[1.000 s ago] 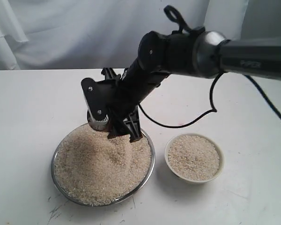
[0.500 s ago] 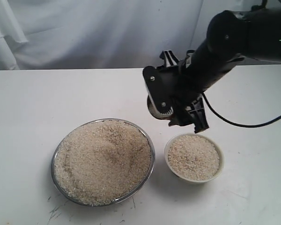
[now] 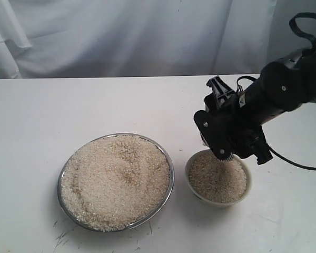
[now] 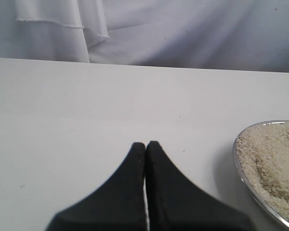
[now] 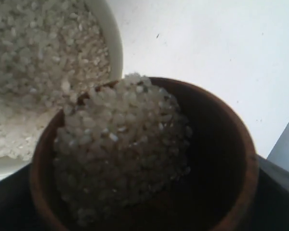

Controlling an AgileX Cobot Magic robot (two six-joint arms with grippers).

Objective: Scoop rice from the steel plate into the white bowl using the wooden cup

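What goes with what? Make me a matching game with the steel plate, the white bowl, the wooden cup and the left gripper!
1. steel plate
2. white bowl
3. wooden cup
4. left gripper

A. shut, holding nothing
B. tipped, rice heaped at its lip
C. widest dish, piled with grains
D. small dish right under the pour

Pairs: 1-C, 2-D, 3-B, 4-A

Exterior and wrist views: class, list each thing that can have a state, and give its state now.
wooden cup, tilted, rice spilling over its lip
white bowl, nearly full
steel plate, heaped full
right pincer, shut on the wooden cup
left pincer, shut, empty
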